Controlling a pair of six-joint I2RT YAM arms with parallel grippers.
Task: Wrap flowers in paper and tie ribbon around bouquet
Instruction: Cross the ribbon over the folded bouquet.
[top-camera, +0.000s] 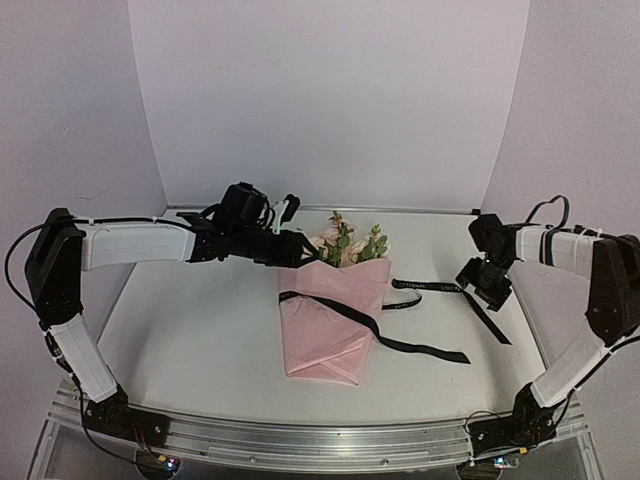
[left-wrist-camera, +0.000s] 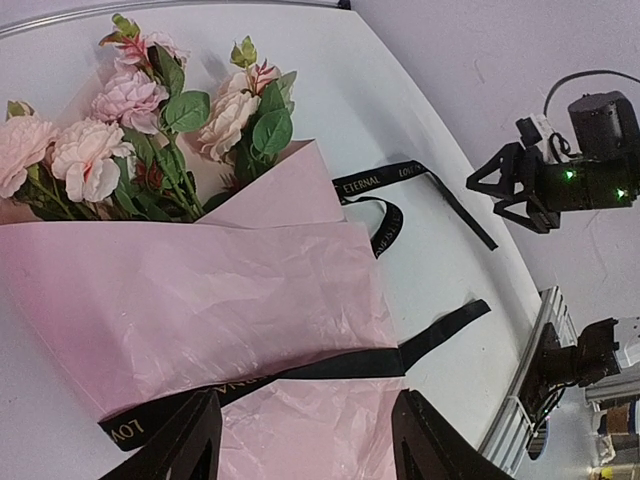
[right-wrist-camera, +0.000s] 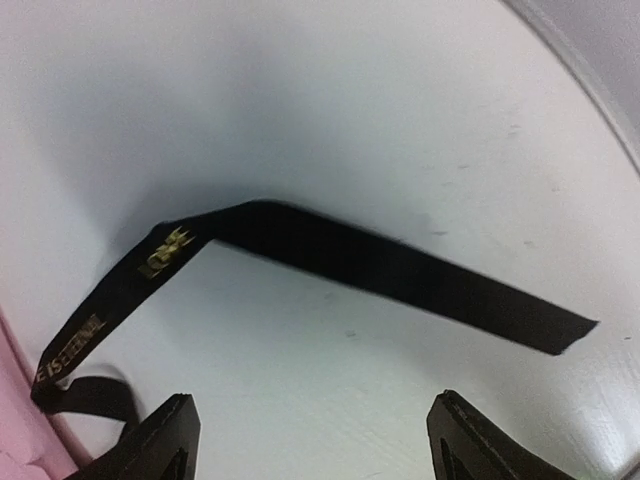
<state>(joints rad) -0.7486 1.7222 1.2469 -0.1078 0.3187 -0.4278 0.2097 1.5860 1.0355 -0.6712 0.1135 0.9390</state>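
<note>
The bouquet lies mid-table: pink paper (top-camera: 330, 320) folded into a cone around the flowers (top-camera: 345, 240), whose pink and cream blooms stick out at the far end. The black ribbon (top-camera: 400, 340) crosses the paper diagonally, loops at its right side and trails toward the right arm. My left gripper (top-camera: 300, 248) hovers by the blooms, open; in its wrist view the fingers (left-wrist-camera: 185, 440) straddle bare paper (left-wrist-camera: 200, 300) just short of the ribbon (left-wrist-camera: 340, 365), with the flowers (left-wrist-camera: 130, 130) beyond. My right gripper (top-camera: 485, 285) stands open over the ribbon's end (right-wrist-camera: 380, 265), holding nothing.
The white table ends in a metal rail (top-camera: 320, 440) at the front, and white backdrop walls close off the back and sides. A corner of pink paper (right-wrist-camera: 15, 420) shows at the left edge of the right wrist view. The table's right edge (right-wrist-camera: 590, 90) runs close to the right gripper.
</note>
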